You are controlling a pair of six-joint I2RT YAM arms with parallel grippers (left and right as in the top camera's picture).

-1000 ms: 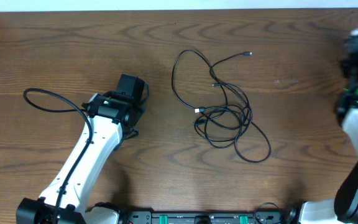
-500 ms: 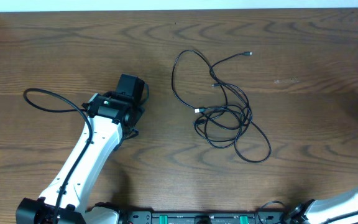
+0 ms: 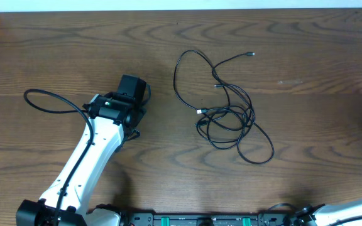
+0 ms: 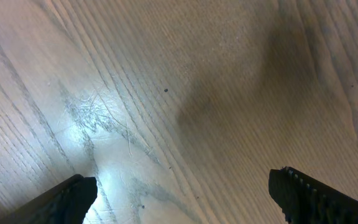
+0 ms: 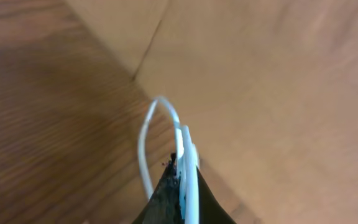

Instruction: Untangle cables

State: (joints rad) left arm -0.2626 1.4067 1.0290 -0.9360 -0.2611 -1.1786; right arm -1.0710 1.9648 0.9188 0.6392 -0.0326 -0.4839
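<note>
Several thin black cables (image 3: 225, 116) lie tangled in loose loops at the table's middle, with small plug ends at the top right and the left. My left gripper (image 3: 134, 88) hovers left of the tangle, apart from it. In the left wrist view it (image 4: 182, 199) is open over bare wood, with nothing between its fingers (image 4: 73, 199). My right gripper (image 5: 182, 171) is out of the overhead view. Its wrist view shows it shut on the white cord (image 5: 145, 143), which loops up from the jaws.
The left arm's thick black cable (image 3: 49, 100) loops at the far left. A strip of the right arm (image 3: 357, 210) shows at the bottom right corner. A tan panel (image 5: 278, 93) fills the right wrist view beyond the table edge.
The right arm has swung out of the overhead view to the right. The left arm and the black tangle have not moved.
</note>
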